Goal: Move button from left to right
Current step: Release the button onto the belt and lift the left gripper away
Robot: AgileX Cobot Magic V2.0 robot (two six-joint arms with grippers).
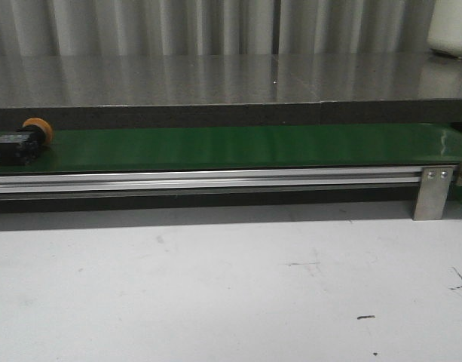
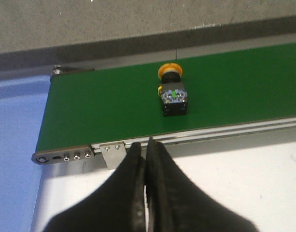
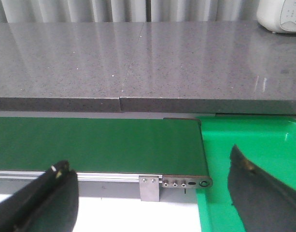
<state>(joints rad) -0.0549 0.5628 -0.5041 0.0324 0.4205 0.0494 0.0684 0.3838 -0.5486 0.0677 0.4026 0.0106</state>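
Note:
The button (image 1: 21, 141) lies on its side at the far left of the green conveyor belt (image 1: 238, 147), its orange-yellow cap toward the back and its black body toward the front. It also shows in the left wrist view (image 2: 173, 94), on the belt (image 2: 104, 106) beyond the rail. My left gripper (image 2: 147, 145) is shut and empty, over the white table just short of the belt's front rail, apart from the button. My right gripper (image 3: 148, 166) is open and empty, near the right end of the belt (image 3: 99, 145). Neither gripper shows in the front view.
An aluminium rail (image 1: 208, 179) with a metal bracket (image 1: 432, 192) runs along the belt's front. A bright green bin (image 3: 249, 145) stands past the belt's right end. A grey counter (image 1: 231, 79) lies behind, with a white object (image 1: 451, 26) at its far right. The white table (image 1: 215, 286) is in front.

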